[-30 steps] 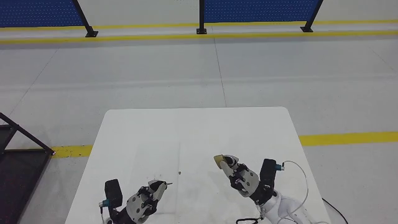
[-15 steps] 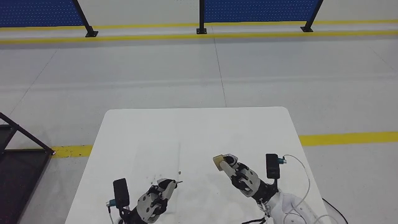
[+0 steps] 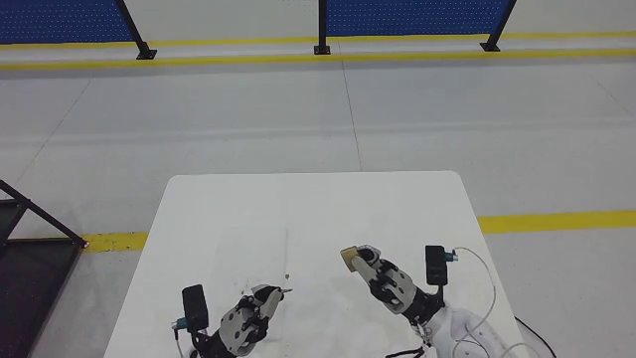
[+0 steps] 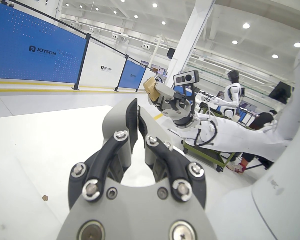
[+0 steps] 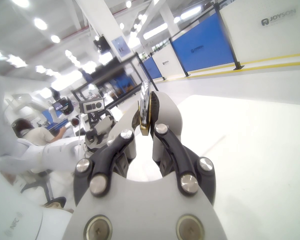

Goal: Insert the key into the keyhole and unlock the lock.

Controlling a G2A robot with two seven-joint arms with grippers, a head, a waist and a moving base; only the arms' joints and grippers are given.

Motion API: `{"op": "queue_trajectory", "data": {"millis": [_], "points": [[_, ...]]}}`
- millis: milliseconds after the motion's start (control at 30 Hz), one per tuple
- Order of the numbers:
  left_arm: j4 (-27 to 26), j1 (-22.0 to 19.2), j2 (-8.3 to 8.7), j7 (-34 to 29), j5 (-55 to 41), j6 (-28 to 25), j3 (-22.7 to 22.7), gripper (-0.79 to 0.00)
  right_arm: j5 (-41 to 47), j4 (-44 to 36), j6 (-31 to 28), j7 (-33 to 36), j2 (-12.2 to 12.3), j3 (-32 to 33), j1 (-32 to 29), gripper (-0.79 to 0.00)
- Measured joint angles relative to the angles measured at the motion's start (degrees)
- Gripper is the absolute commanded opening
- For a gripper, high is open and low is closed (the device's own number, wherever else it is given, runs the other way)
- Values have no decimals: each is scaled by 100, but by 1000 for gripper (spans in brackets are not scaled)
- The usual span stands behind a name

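The lock (image 4: 150, 90) is clamped in the right gripper (image 3: 362, 258), held above the table (image 3: 298, 204).
The left gripper (image 4: 136, 116) is seen with pads pressed together by the table's near edge, well apart from the lock.

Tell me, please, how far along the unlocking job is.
Done: the right gripper holds the lock above the table. In hand: the left gripper, shut, sits apart from it; a thin key shows at its fingertips. Left: inserting and turning the key.

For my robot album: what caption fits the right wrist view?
Right gripper clamps a brass padlock above the white table.
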Motion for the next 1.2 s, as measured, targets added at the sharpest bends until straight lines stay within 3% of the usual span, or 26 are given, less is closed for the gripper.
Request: {"op": "queue_trajectory", "data": {"millis": [200,367,567,833,1200], "points": [[316,-340,-91,668,-360,-20,510,-785,62,35,96,-178,-80,-460,164,-785],[688,-634,-205,1864,-433,-52,929,-785,279,161,36,-528,-165,-859,264,-785],[1198,-977,-349,3097,137,226,1534,-785,462,349,-195,-992,-263,-1231,381,-785],[1206,-1274,-444,3111,-525,243,2283,-785,130,654,-296,-1731,-391,-1517,529,-785],[1392,-1525,-465,2858,-962,-9,2465,-785,-199,775,-306,-2032,-448,-1609,564,-785]]}}
